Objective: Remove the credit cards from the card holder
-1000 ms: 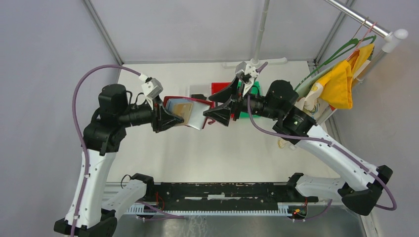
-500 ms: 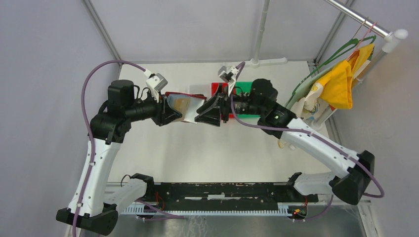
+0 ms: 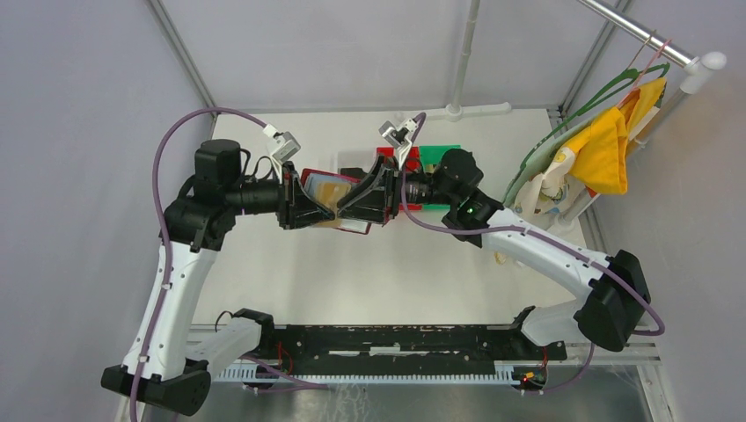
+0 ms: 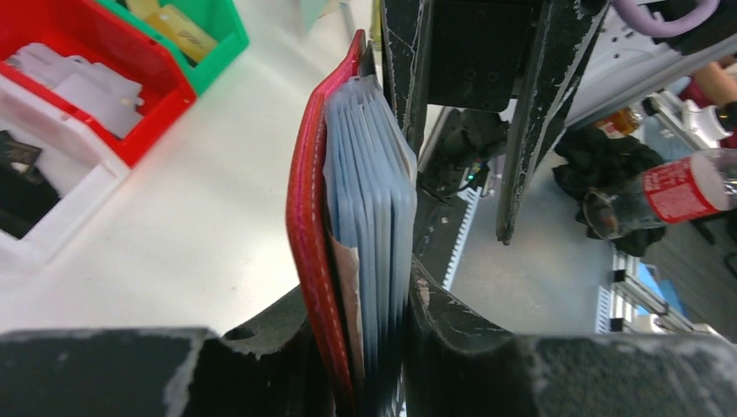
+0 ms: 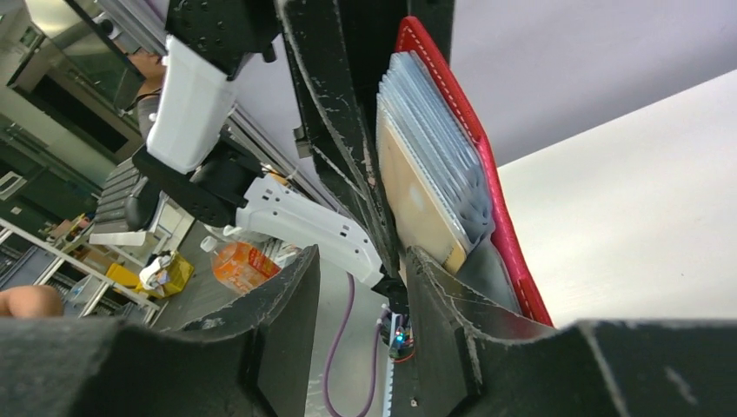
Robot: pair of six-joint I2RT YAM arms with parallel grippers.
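Note:
My left gripper (image 3: 308, 209) is shut on the dark red card holder (image 3: 310, 178) and holds it open above the table. A tan credit card (image 3: 328, 189) and several blue-grey sleeves show inside. In the left wrist view the red cover (image 4: 306, 200) and sleeves (image 4: 374, 191) are pinched between my left gripper's (image 4: 361, 300) jaws. My right gripper (image 3: 354, 209) is open, right at the holder's free edge. In the right wrist view my right gripper (image 5: 361, 278) has nothing in its gap. The tan card (image 5: 417, 191) and red cover (image 5: 469, 148) lie just beyond its right finger.
A red bin (image 4: 130, 95), a green bin (image 4: 217, 26) and a white bin (image 4: 52, 208) stand on the table behind the holder. The red bin (image 3: 387, 156) and green bin (image 3: 440, 156) also show from above. A yellow cloth (image 3: 611, 141) hangs at the right.
My right gripper has moved left up to the card holder's free edge. My left gripper has shifted a little right with the holder, closing the gap between both.

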